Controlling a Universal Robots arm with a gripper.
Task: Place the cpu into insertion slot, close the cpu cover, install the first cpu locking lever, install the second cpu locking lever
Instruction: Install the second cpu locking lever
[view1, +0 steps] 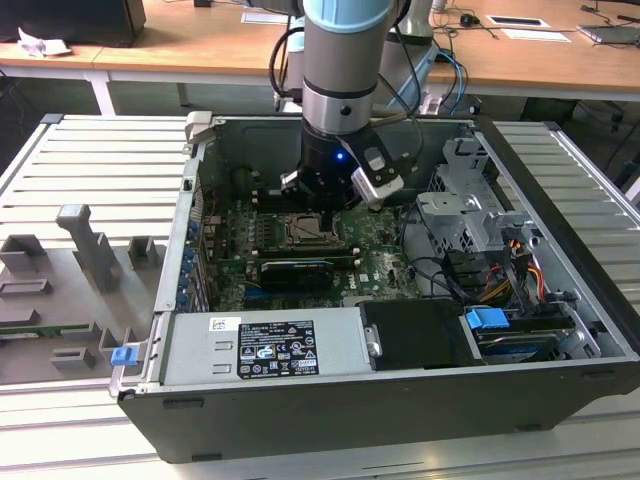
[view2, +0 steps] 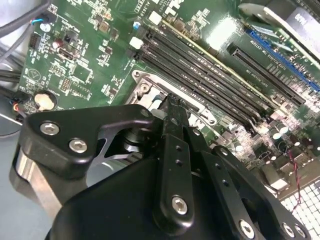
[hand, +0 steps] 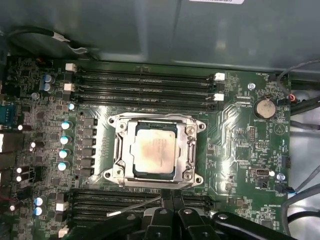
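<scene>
Nearest the lens in the first wrist view are the black links of the gripper (hand: 167, 200), its two slim fingers (hand: 172, 197) drawn close together with nothing between them, their tips just beside one edge of the socket frame. A thin grey wire lever (hand: 135, 206) lies slanting over the memory slots (hand: 140, 200) on that same side, loose rather than hooked down.

Just beyond the fingertips sits the cpu (hand: 155, 149), its pale metal top showing, seated flat in the insertion slot (hand: 133, 172) near the middle of the green motherboard (hand: 240, 145). The cpu cover (hand: 190, 145) looks folded down around the chip, its silvery frame lying flush on all four sides.

In the exterior view the arm stands upright inside the open computer case (view1: 560, 290), its wrist low over the socket, toward the case's rear wall.

So, as I judge it, placing the chip and closing the cover are done, and the second locking lever is the step in hand. That calls for catching the thin wire arm, pressing it down and tucking it sideways under its hook without sliding off such a narrow, springy rod.
</scene>
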